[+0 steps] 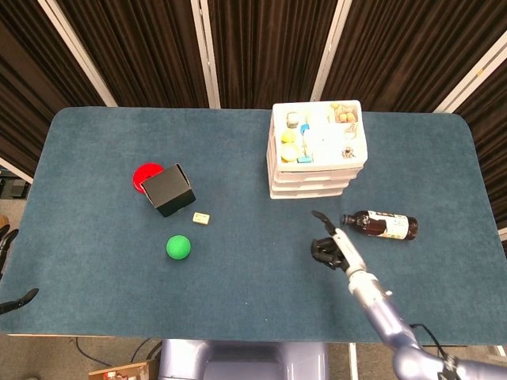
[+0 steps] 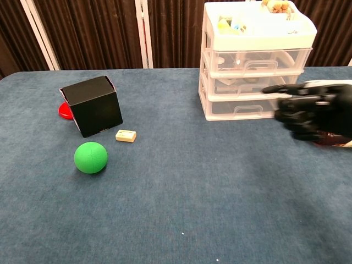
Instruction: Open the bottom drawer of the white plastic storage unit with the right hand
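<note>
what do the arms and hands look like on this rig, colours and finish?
The right hand has black fingers and a pale silver-white back. From the head view, its arm is a smooth grey-lavender tube. The left hand shows only as dark fingers at the frame edge. No cables, sleeves or markings are clear enough to tell.
</note>
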### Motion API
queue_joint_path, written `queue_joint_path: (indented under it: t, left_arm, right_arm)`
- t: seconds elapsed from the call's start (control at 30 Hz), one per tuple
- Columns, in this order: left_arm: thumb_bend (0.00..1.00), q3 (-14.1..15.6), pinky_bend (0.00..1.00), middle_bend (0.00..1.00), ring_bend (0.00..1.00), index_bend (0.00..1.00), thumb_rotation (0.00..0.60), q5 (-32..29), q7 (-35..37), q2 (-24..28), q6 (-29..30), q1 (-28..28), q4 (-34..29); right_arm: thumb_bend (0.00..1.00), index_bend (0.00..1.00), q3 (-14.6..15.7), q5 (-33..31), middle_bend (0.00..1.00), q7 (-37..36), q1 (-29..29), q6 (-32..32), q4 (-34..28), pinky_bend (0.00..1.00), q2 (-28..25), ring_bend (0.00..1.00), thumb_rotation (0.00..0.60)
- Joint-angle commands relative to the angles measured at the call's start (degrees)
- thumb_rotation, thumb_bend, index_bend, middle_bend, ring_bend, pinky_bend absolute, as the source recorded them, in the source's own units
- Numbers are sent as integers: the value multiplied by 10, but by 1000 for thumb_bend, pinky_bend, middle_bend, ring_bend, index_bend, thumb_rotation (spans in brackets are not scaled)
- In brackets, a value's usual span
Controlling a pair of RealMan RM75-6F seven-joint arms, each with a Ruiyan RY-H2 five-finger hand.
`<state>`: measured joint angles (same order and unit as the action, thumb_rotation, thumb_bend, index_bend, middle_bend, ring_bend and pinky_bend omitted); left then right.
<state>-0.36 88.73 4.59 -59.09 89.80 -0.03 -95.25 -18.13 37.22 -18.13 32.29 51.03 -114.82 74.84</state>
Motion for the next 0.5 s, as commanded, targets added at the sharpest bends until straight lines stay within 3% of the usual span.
queue_joint_path:
  t: [0.03, 0.5]
  left_arm:
    - [95, 0, 18, 0, 0, 0, 600, -2, 8, 2, -3, -1, -2]
    - [96, -1, 19, 0, 0, 0, 600, -6, 41, 8, -17, -7, -1]
  right_arm:
    - [721, 50, -18, -42, 849, -4, 29, -17, 38, 922, 34, 855, 600]
    - [720, 57, -60, -148, 849, -14, 83, -40, 179, 921, 111, 855, 600]
